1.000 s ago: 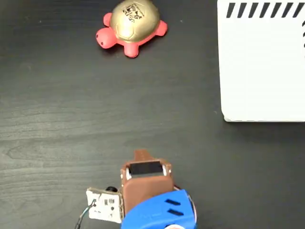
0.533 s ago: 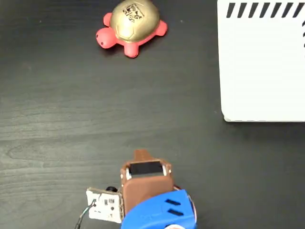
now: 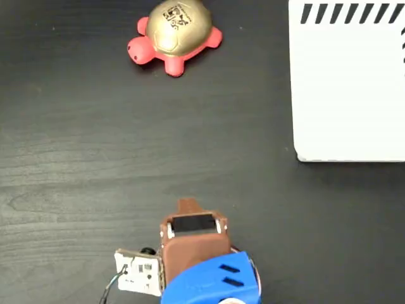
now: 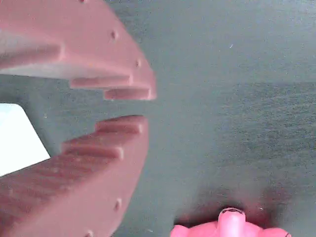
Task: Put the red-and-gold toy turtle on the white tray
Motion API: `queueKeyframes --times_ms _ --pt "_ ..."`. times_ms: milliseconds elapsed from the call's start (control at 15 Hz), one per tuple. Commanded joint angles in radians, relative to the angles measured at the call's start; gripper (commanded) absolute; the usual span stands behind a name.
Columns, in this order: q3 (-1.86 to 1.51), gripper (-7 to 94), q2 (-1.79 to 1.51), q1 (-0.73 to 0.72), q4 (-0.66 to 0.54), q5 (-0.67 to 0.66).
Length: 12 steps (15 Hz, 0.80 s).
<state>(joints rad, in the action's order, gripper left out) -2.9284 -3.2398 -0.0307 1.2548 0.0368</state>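
Tool: in the wrist view the tool [image 4: 145, 106] fills the left side with two brown ridged fingers [image 4: 98, 148]; a narrow gap stands between their tips and nothing lies in it, so it grips nothing and touches nothing.
Tool in the fixed view: only the brown wrist block [image 3: 193, 244] with a pointed tip towards 12 o'clock shows, so how the fingers stand cannot be told there.
Arm: a blue housing [image 3: 212, 282] sits at the bottom edge at 6 o'clock, with a small white circuit board [image 3: 138, 272] just beside it at 9 o'clock of the housing.
Worktop: the dark wood-grain worktop [image 3: 82, 158] carries everything.
Turtle: the red-and-gold toy turtle [image 3: 176, 33] rests on the worktop at about 12 o'clock from the arm, well apart from it, head towards 9 o'clock, gold shell up with a black print on top.
Turtle in the wrist view: only a pink-red part [image 4: 229, 227] shows at the bottom edge, about 5 o'clock from the fingertips, apart from them.
Tray: the white tray [image 3: 348, 88] lies at about 2 o'clock from the arm, black diagonal stripes along its top edge, partly cut off by the right edge.
Tray contents: the part that shows holds nothing; the turtle lies at 9 o'clock of it, well apart.
Tray in the wrist view: a white corner [image 4: 17, 140] shows behind the fingers at the left edge.
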Motion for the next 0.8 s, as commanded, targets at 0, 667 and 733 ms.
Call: queueKeyframes --times_ms 0,667,733 --pt "0.009 0 -0.014 -0.012 0.015 0.008" --pt "0.009 0 -0.014 -0.021 0.015 0.002" --pt "0.009 0 -0.011 -0.031 0.015 -0.012"
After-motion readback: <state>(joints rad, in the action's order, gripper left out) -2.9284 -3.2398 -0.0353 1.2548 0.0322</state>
